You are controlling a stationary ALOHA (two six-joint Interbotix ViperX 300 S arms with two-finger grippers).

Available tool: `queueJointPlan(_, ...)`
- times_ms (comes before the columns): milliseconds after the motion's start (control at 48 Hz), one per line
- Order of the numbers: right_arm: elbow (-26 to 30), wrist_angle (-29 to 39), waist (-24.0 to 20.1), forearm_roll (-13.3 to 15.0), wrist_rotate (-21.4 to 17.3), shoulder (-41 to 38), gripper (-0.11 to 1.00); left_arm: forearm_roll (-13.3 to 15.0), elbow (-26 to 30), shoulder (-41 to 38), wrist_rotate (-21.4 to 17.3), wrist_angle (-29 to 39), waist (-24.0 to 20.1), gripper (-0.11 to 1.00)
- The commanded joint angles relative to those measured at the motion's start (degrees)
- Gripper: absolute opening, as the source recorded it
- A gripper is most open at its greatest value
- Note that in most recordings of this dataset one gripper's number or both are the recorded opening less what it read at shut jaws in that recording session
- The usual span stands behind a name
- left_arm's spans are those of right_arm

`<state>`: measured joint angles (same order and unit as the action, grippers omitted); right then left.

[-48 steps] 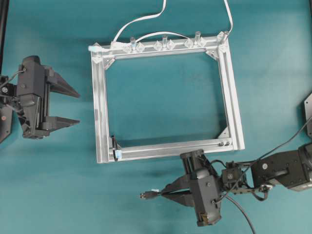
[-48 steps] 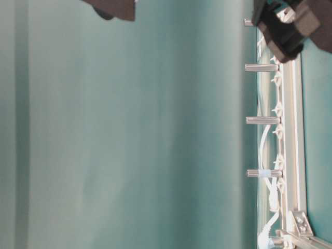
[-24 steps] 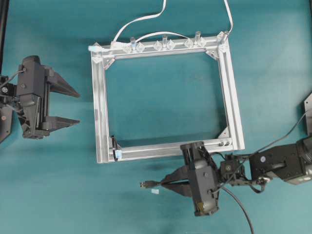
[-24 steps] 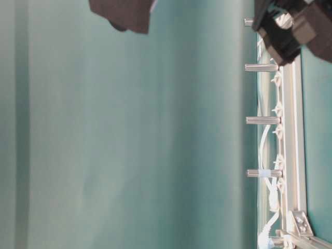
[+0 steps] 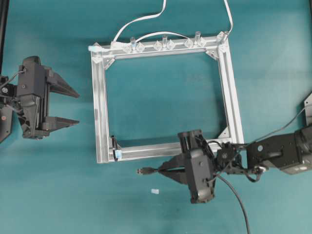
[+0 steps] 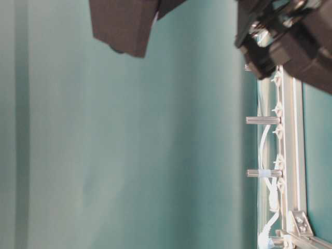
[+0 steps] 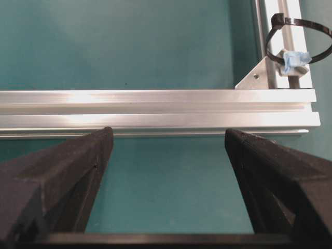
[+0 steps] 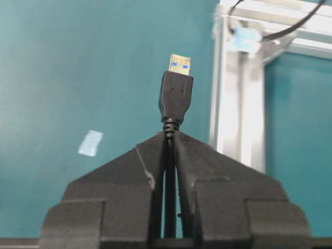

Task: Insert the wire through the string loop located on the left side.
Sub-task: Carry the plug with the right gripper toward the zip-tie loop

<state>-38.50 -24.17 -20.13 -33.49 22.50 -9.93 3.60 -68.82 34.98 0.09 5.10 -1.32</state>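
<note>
The right gripper is clenched on the wire just behind its plug, so the plug juts out past the fingertips with its metal tip leading. In the overhead view the plug points left, lying level and roughly parallel to the near rail of the frame, just outside that rail over the tabletop. The loop stands at the frame's near-left corner, with its pale-blue bit at the base; it lies ahead of the plug and off to the frame side, near but not yet in line. The right wrist view shows the same: the loop sits above and right of the plug tip, so the plug's long axis passes beside it rather than through it. The right arm is much the nearer. The left gripper rests well apart to the left, released with jaws spread wide, and looks across the left rail at the loop beyond it. The coming move probably calls for shifting the plug sideways toward the corner before pushing on.
</note>
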Motion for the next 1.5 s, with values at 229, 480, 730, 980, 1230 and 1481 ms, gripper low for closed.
queueJointPlan(229,0.44,0.97,1.67,0.18,1.67,2.64,0.07,-0.18,0.53,-0.09,0.09,-0.26,0.26,0.91)
queueJointPlan(480,0.53,1.32,2.81,0.18,3.60,2.64,0.07,-0.18,0.53,-0.09,0.09,-0.26,0.26,0.91)
queueJointPlan(730,0.44,1.32,4.57,0.97,4.66,2.64,0.07,-0.09,0.44,0.00,0.18,-0.26,0.26,0.91)
queueJointPlan(980,0.26,1.49,5.80,2.11,4.75,2.64,0.07,-0.18,0.35,0.00,0.09,-0.26,0.18,0.91)
queueJointPlan(1230,0.09,1.58,6.15,3.43,4.75,2.64,0.07,-0.18,0.26,0.00,0.18,-0.26,0.18,0.91)
queueJointPlan(1481,0.09,1.67,6.24,3.43,4.75,2.64,0.07,-0.18,0.26,0.26,0.18,-0.26,0.26,0.90)
